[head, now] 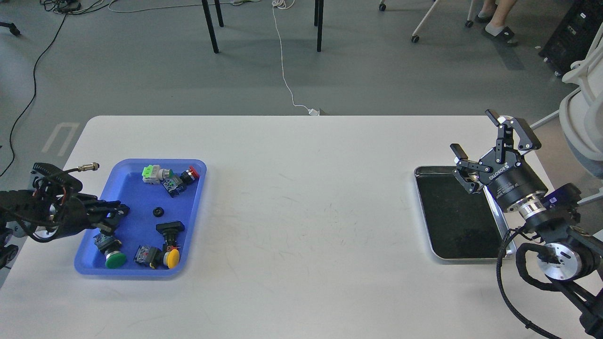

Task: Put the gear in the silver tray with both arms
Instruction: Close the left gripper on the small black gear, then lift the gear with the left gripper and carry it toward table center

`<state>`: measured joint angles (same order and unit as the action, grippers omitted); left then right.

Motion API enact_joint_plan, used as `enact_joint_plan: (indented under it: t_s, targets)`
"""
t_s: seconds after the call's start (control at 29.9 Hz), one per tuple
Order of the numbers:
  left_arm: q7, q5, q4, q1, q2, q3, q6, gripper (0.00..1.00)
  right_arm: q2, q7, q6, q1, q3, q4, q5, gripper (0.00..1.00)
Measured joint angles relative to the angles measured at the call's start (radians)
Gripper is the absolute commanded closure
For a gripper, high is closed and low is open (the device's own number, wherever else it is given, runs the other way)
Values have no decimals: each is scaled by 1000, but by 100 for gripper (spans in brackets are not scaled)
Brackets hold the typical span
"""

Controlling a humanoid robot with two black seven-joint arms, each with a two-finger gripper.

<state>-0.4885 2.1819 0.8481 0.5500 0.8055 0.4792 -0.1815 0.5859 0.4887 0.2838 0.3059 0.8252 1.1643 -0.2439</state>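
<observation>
The gear (158, 212) is a small black ring lying on the floor of the blue plastic tray (129, 188), near its middle. The silver tray (452, 221) lies empty at the right of the table, with a dark floor and a shiny rim. My left gripper (120, 210) reaches over the blue tray's left part, low, a short way left of the gear and apart from it. Its dark fingers cannot be told apart. My right gripper (476, 134) is open and empty, raised above the silver tray's far right corner.
The blue tray also holds several push-button switches: a green one (114, 258), a yellow one (173, 255), a red one (191, 174) and a green-white block (150, 173). A white table (301, 212) carries both trays. A white chair (582, 113) stands at the right.
</observation>
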Motion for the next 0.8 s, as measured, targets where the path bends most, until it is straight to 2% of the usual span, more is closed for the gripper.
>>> enact_joint_plan:
  t_s: [0.23,0.4,0.63,0.8]
  targets:
    - [0,0,47,22,14,-3,0,85,0,0,0,0,0,0,0,1]
    - [0,0,230,92,84,0,-25,85,1,0,0,0,0,0,0,1]
    - [0,0,503,229,93,0,-180,85,2,0,0,4,3,2,0,1]
    - [0,0,562,297,-45,-5,-289,85,33,0,-5,33,11,52,-1,1]
